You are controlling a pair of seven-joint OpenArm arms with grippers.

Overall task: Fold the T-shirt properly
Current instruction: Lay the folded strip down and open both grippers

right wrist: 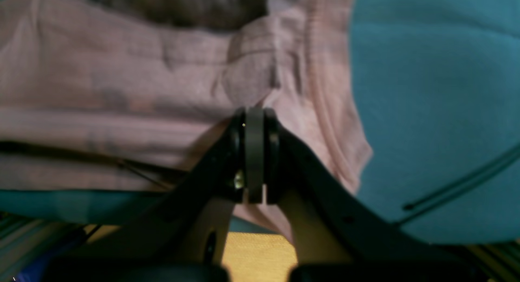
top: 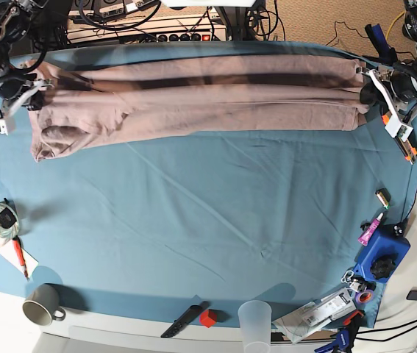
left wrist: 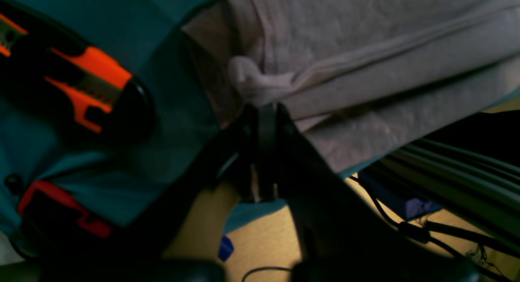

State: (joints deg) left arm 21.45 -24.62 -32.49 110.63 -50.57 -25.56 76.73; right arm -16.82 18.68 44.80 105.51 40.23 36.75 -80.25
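Mauve-pink cotton, the T-shirt (top: 193, 99) lies folded into a long band across the far side of the desk (top: 208, 220), on the teal cloth (top: 215, 206). The left end effector (left wrist: 266, 111) is pinched closed on a bunched corner of the fabric at the base view's right end. The right end effector (right wrist: 254, 115) is likewise clamped tight on the shirt's edge at the opposite end, near a ribbed seam.
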